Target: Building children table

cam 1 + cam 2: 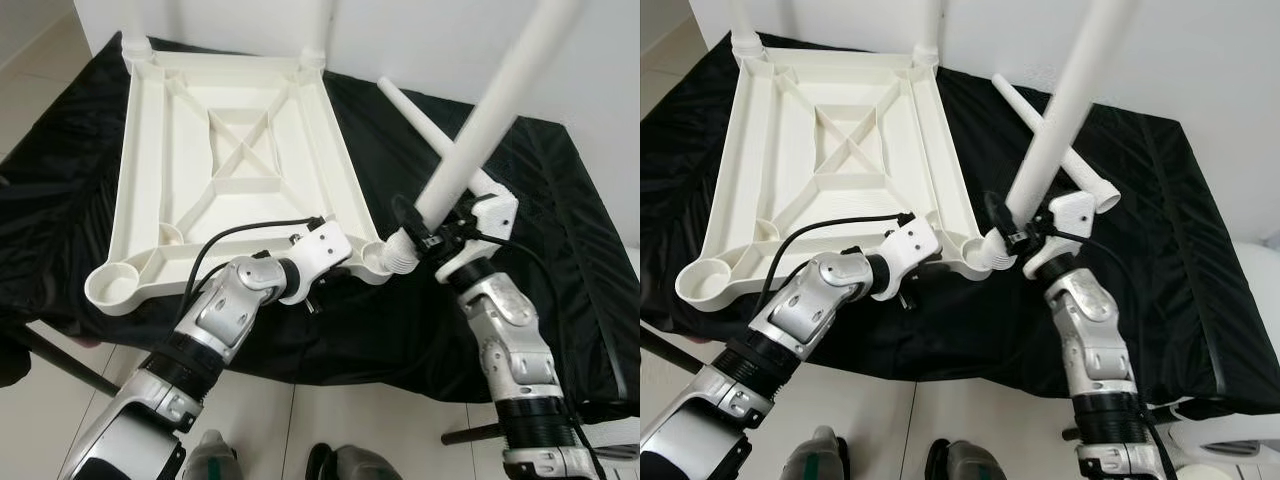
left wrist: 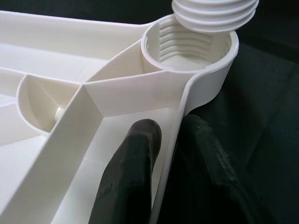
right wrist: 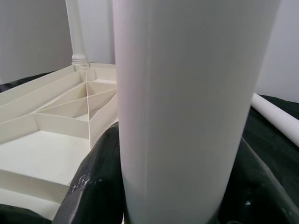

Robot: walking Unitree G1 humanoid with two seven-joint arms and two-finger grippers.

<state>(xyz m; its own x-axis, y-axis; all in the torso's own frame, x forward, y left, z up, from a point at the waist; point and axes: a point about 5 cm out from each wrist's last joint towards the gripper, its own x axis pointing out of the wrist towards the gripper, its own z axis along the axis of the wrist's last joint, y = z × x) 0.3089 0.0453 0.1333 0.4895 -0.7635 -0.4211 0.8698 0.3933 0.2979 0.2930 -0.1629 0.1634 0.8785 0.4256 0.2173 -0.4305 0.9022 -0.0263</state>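
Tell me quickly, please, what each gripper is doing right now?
Left gripper: shut on the tabletop's rim.
Right gripper: shut on the table leg.

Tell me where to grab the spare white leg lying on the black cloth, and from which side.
Take the spare leg around its bare round shaft near the middle, coming from above with the fingers across it. It lies flat on the black cloth, partly hidden behind the leg in the right gripper, so the far half is probably freer.
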